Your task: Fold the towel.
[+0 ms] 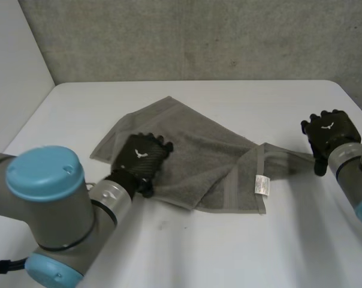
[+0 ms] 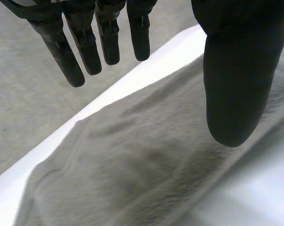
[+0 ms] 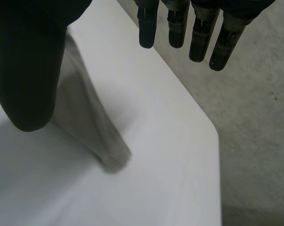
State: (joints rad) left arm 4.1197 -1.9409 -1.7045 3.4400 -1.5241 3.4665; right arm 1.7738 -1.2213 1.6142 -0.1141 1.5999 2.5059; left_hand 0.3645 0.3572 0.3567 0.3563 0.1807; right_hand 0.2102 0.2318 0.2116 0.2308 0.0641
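— Lying rumpled on the surface (image 1: 169,240), is the towel (image 1: 211,150) easy to take?
— Soft and light, I judge; it will sag and bunch, never hold an edge by itself. One part is already turned over, label (image 1: 262,184) up.
— And the hands?
— Left hand (image 1: 142,157) is over the towel's left part, fingers straight, gripping nothing. Right hand (image 1: 328,135) hovers just beside the right corner, fingers straight too, empty.
— Where to hold?
— Pinch corners, I'd say: that right tip, then the left edge.
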